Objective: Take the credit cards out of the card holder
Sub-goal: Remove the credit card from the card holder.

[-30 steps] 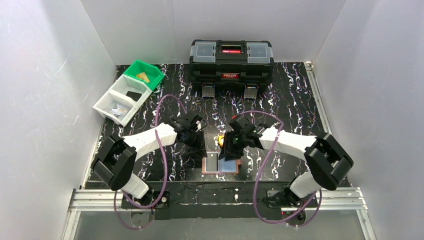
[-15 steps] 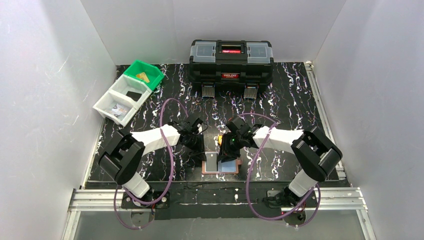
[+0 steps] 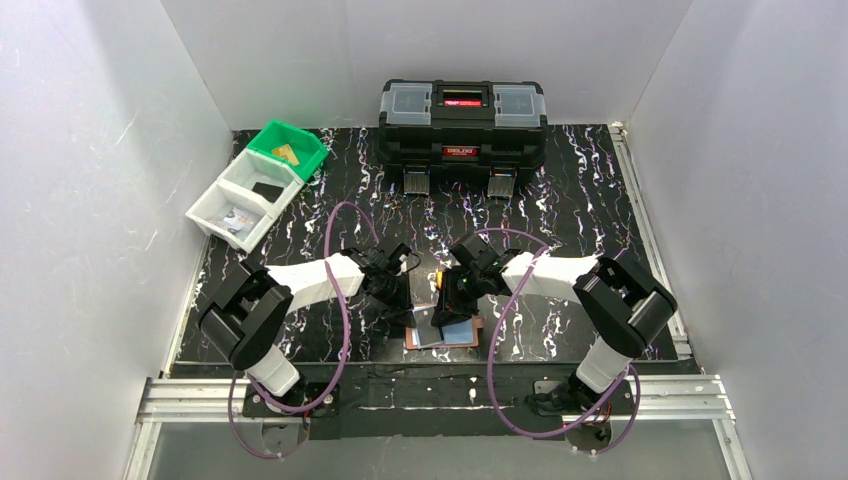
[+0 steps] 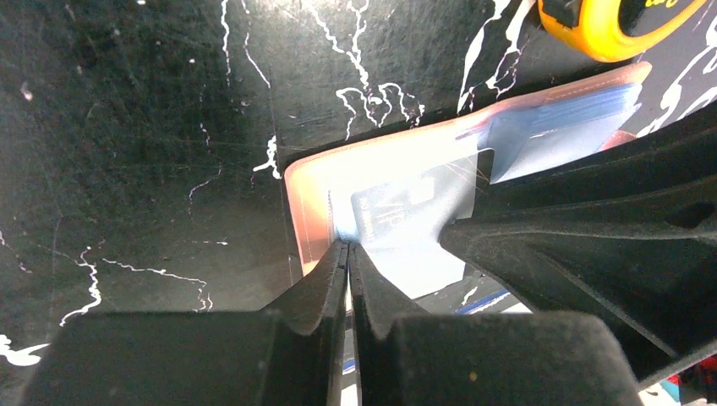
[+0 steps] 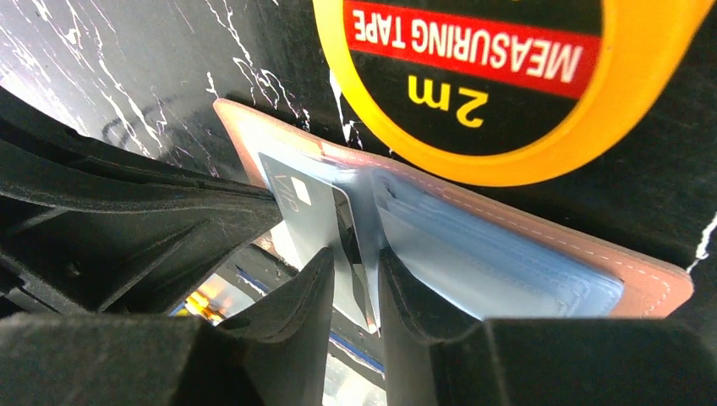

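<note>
**Item:** card holder [image 4: 380, 161], tan leather, lying open on the tabletop [image 3: 580, 210] near the front edge, just beside a yellow tape measure [image 5: 473, 85].
**Step in hand:** drawing a dark card [image 5: 292, 203] from a raised clear sleeve [image 5: 359, 224].
**Right fingers** [image 5: 296, 321]: pinching that sleeve.
**Left fingers** [image 4: 321, 288]: pressed together at the card's edge; grip uncertain.
**Next move, likely:** right moves off to the right while left stays in place.
**Surface:** black, white-veined.
**Room:** black toolbox [image 3: 462, 120] at the back, green bin [image 3: 305, 145] and white bins [image 3: 212, 208] far left, white walls.
</note>
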Robot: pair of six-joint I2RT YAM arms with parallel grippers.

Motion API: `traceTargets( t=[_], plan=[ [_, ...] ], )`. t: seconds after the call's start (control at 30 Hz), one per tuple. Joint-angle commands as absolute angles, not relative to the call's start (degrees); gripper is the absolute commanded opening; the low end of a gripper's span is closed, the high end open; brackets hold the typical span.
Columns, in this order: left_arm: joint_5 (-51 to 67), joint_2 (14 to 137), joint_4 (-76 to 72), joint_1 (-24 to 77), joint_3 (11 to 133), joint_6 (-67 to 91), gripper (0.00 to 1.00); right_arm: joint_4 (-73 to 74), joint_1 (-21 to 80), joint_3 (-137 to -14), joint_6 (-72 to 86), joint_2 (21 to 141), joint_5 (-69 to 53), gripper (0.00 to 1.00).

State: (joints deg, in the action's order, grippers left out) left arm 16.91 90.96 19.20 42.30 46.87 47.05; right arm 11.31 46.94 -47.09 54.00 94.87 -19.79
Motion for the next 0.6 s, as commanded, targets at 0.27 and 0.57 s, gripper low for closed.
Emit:
traceTargets(
  t=[0.27, 0.57],
  plan=[
    [11.5, 93.9, 25.5, 44.5, 46.3, 51.3, 0.02, 5.4, 46.8, -42.4, 54.4, 91.8, -22.2, 0.33],
    [11.3, 94.1, 25.9, 44.5, 46.5, 51.7, 0.0, -7.5, 43.6, -34.2, 59.4, 88.6, -29.1, 0.34]
  ],
)
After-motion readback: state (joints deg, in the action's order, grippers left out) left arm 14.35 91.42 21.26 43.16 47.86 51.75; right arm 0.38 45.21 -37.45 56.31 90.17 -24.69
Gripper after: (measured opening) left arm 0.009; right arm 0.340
